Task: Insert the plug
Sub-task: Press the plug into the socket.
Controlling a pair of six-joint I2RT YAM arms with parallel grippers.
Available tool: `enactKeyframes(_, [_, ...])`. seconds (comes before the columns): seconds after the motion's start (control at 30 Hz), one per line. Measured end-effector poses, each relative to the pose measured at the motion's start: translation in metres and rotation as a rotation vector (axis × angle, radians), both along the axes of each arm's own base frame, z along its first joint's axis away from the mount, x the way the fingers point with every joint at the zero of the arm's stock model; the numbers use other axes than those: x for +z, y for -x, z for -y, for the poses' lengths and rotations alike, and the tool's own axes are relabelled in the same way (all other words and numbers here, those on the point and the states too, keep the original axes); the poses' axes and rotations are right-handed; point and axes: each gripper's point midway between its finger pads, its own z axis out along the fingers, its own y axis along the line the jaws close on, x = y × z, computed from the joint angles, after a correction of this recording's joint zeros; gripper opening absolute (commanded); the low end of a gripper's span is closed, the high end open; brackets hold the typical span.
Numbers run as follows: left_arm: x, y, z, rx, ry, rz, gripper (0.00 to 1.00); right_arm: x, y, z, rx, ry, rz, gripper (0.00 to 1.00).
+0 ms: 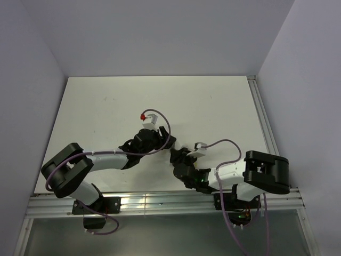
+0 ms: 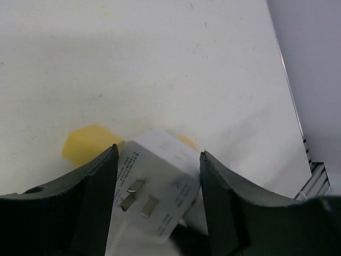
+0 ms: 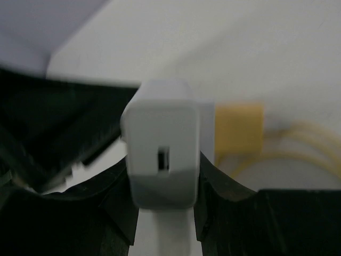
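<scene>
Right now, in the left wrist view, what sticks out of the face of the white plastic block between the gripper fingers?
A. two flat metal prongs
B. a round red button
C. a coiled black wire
A: the white plastic block sits between the fingers of the left gripper, and two flat metal prongs stand out of the face turned to the camera.

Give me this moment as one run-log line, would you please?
left gripper: shut on pronged white adapter, prongs bare | right gripper: shut on slotted white block | yellow piece: beside block
</scene>
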Motion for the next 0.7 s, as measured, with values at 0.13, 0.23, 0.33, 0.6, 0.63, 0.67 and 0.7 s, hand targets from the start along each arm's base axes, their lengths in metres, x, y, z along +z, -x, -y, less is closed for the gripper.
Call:
enactKeyframes(0.13, [0.003, -0.003, 0.004, 0.018, 0.007, 0.014, 0.00, -0.025, 0.035, -0.035, 0.254, -0.033, -0.125, 0.00])
enactKeyframes(0.23, [0.018, 0.004, 0.019, -0.020, 0.051, 0.036, 0.00, -0.047, 0.056, -0.030, 0.395, -0.003, -0.237, 0.00])
enactKeyframes(0.33, [0.025, 0.017, 0.035, -0.093, 0.099, 0.024, 0.00, -0.047, 0.066, -0.030, 0.483, 0.004, -0.285, 0.00])
enactKeyframes(0.6, [0.017, 0.049, 0.051, -0.222, 0.088, -0.026, 0.07, -0.046, 0.067, -0.025, 0.534, 0.019, -0.326, 0.01])
enactKeyframes(0.63, [0.017, 0.050, 0.050, -0.223, 0.082, -0.026, 0.13, -0.046, 0.068, -0.024, 0.537, 0.019, -0.331, 0.04])
enactKeyframes(0.67, [0.018, 0.051, 0.048, -0.225, 0.075, -0.028, 0.15, -0.045, 0.069, -0.024, 0.542, 0.021, -0.334, 0.12])
enactKeyframes(0.7, [0.019, 0.052, 0.047, -0.225, 0.072, -0.025, 0.18, -0.044, 0.069, -0.022, 0.543, 0.025, -0.337, 0.18])
